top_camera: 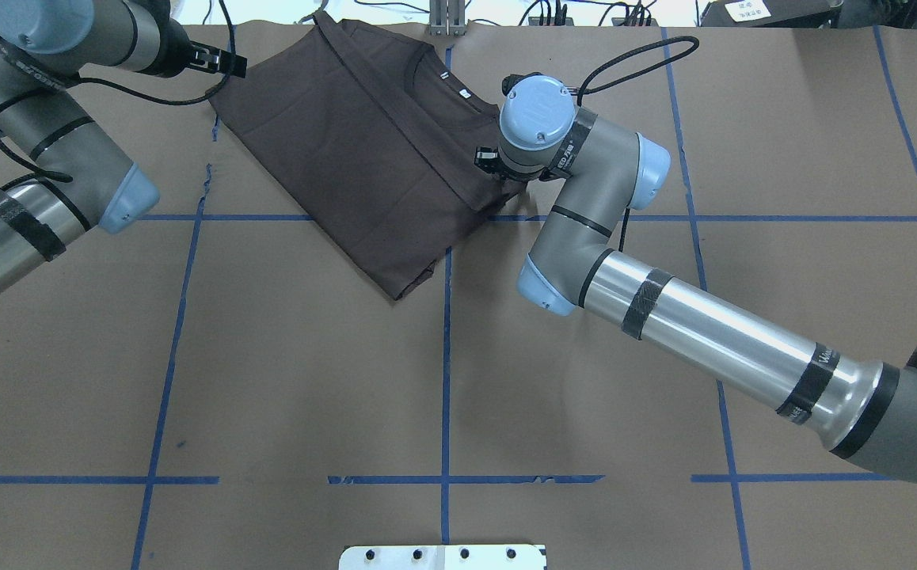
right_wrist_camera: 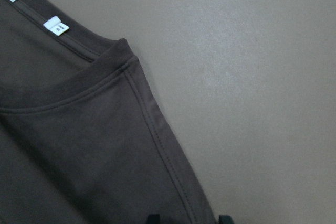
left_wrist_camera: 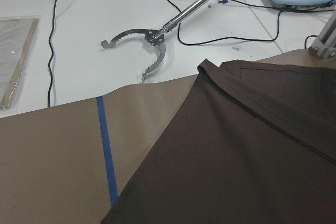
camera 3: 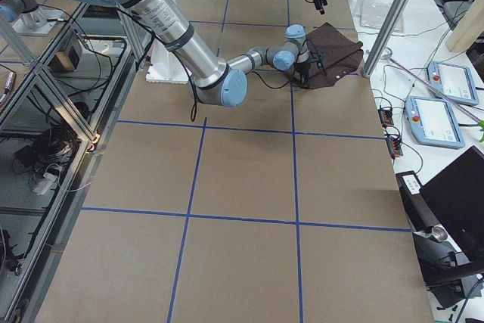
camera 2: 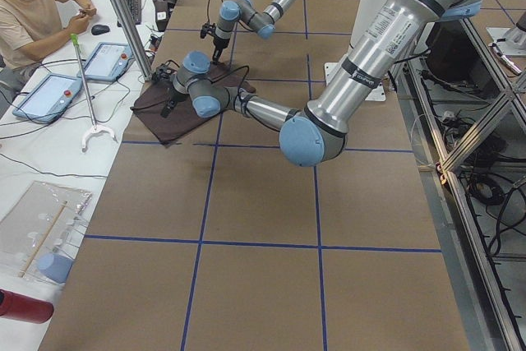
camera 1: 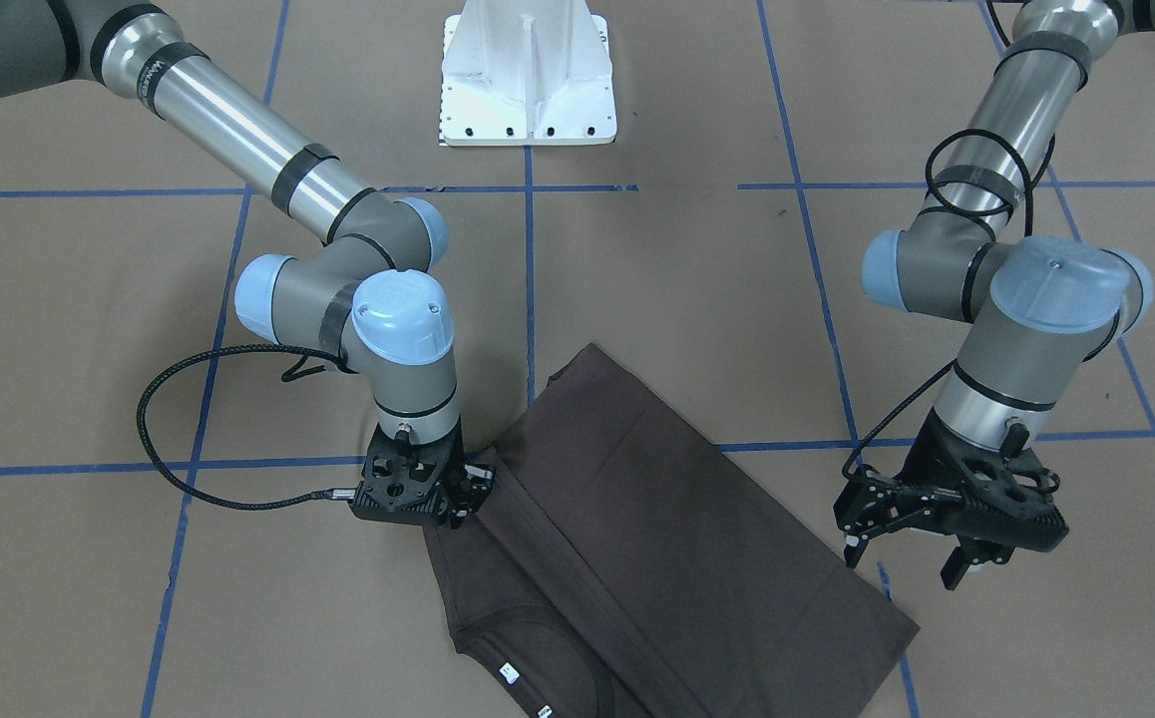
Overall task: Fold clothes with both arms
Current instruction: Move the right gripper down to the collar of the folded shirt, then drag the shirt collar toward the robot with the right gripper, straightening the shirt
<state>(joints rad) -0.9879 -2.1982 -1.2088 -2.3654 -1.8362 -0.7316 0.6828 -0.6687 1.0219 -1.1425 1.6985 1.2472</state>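
Far across the table (camera 1: 687, 279), my right gripper (camera 1: 443, 497) straddles the shoulder edge of the T-shirt (camera 1: 657, 529), jaws narrow. My left gripper (camera 1: 902, 565) hangs wide open just beside its other edge.

I'm looking into a robotics lab. The tabletop (top_camera: 308, 356) is papered and gridded in blue tape (top_camera: 446, 356), with teach pendants (camera 3: 435, 121) alongside.

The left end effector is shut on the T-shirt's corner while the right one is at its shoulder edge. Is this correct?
No: the left end effector is open, holding nothing, beside the T-shirt; the front-facing view shows it. The rest holds.
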